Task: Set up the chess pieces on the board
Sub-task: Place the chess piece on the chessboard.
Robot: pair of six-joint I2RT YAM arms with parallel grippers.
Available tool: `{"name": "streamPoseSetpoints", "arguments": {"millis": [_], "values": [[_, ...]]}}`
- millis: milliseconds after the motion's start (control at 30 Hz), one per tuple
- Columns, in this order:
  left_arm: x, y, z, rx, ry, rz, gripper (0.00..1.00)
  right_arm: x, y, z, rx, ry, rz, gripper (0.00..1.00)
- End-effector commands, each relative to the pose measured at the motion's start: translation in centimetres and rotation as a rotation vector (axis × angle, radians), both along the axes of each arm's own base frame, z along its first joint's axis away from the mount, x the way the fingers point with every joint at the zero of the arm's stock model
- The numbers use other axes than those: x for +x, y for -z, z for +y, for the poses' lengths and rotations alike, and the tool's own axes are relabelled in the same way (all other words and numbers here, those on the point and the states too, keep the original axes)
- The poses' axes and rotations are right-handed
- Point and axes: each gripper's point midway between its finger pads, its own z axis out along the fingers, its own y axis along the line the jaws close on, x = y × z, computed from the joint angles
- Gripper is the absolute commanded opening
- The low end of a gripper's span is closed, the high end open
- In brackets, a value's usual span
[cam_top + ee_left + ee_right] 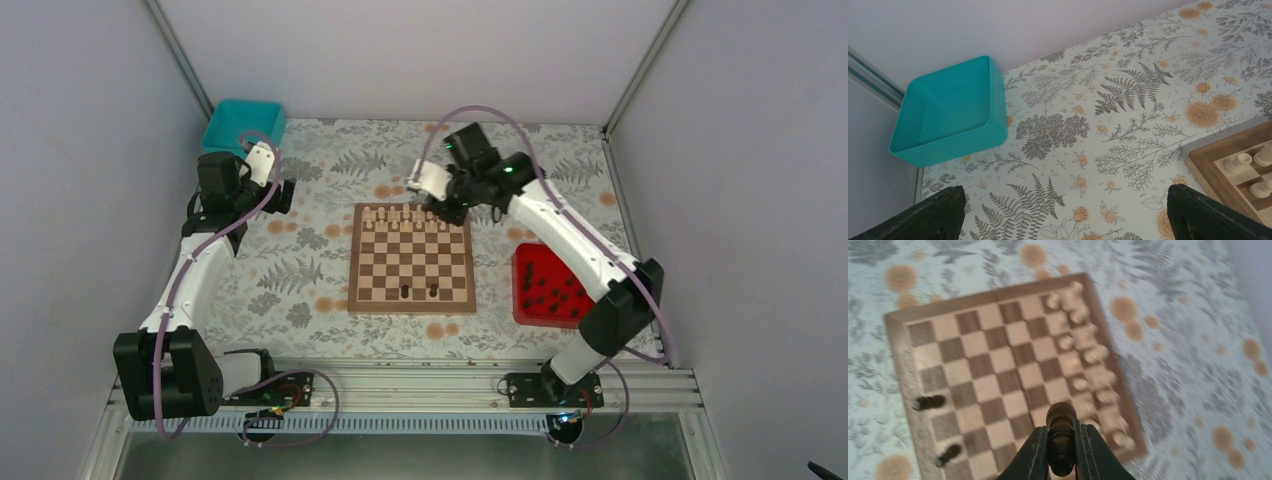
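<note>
Fern-print tablecloth [300, 270], pale walls [400, 50], right end effector [1062, 432] pinching dark chess piece [1060, 416], left end effector [1064, 200] spread wide

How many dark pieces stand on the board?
2, at the near edge of the board: left dark piece, right dark piece. The right fingers hold a third dark piece; that arm may hide more.

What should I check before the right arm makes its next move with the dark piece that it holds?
1. Grip: right gripper shut on a dark chess piece: ok.
2. Free squares on the near rows of the board: ok, only two dark pieces stand there.
3. Clearance above the pale pieces below it: ok.
4. Left gripper open, off the board: ok.
5. Dark pieces left in the red tray: ok.
</note>
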Motion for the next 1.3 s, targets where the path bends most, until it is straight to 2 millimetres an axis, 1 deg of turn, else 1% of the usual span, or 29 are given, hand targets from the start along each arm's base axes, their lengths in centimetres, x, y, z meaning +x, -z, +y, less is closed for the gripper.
{"name": "streamPoseSetpoints", "arguments": {"millis": [0,33,133,200,267,367,567,800,933,1067,1267], "values": [[-0.1,-0.7,0.5,0.008,-0.019,-0.024,1.00,-3.0,2.5,5.1,-0.042,-0.096,0.096,0.11],[-0.1,-0.6,0.6,0.008,-0.020,-0.022,1.00,-3.5,3.6,6.1,-0.059,-0.119,0.111,0.11],[-0.1,-0.6,0.7,0.008,-0.022,-0.023,1.00,-5.1,6.2,8.2,-0.097,-0.175,0.158,0.11],[0.0,-0.5,0.6,0.008,-0.021,-0.021,1.00,-6.2,7.9,9.1,-0.118,-0.206,0.186,0.11],[0.0,-0.5,0.7,0.007,-0.022,-0.020,1.00,-7.2,9.1,9.8,-0.132,-0.236,0.206,0.11],[0.0,-0.4,0.7,0.007,-0.019,-0.019,1.00,-8.4,10.3,10.7,-0.136,-0.277,0.241,0.11],[-0.1,-0.4,0.7,0.007,-0.020,-0.018,1.00,-9.4,13.5,10.8,-0.190,-0.303,0.286,0.11],[-0.1,-0.4,0.7,0.005,-0.019,-0.018,1.00,-10.9,15.8,11.0,-0.221,-0.335,0.325,0.11],[-0.1,-0.3,0.8,0.005,-0.020,-0.015,1.00,-11.5,16.8,10.8,-0.244,-0.342,0.335,0.11],[-0.1,-0.3,0.8,0.005,-0.020,-0.015,1.00,-11.8,17.2,10.8,-0.255,-0.350,0.339,0.12],[-0.1,-0.1,0.8,0.005,-0.019,-0.013,1.00,-11.7,18.2,10.4,-0.287,-0.342,0.335,0.12]]}}
